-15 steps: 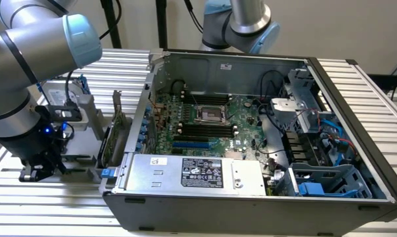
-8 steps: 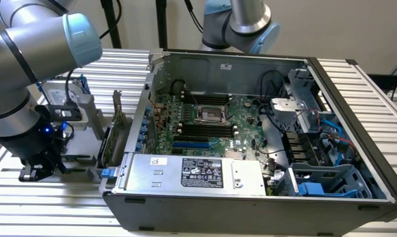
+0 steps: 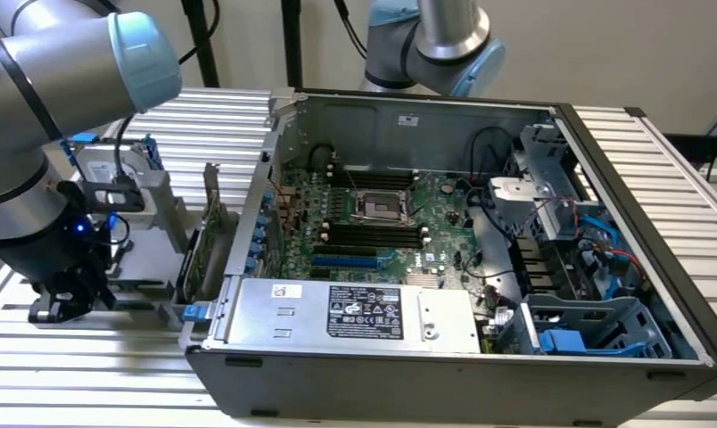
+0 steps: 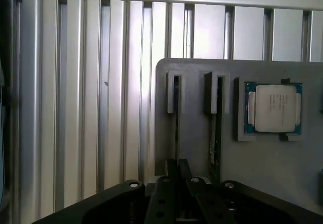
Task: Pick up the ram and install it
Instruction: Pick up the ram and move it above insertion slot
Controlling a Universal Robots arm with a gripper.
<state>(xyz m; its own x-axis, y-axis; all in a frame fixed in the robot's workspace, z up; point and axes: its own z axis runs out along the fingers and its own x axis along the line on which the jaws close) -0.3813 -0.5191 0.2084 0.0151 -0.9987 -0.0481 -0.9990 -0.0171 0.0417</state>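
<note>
The ram [image 4: 176, 118] stands on edge in a slot of the gray holder [image 4: 197, 153] on the bench [image 4: 75, 108], toward the exterior view's left of the computer case [image 3: 454, 357]. The pincer [image 4: 177, 166] is clenched on the ram. A processor chip [image 4: 273, 108] lies nearby in the holder.

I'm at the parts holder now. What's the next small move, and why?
Probably a slow, straight lift out of the slot. The gripper looks closed on the ram, which stands on edge in the gray holder, in the slot farther from the processor. Slot walls flank it and a second stick stands alongside, so a sideways pull could jam it.
</note>
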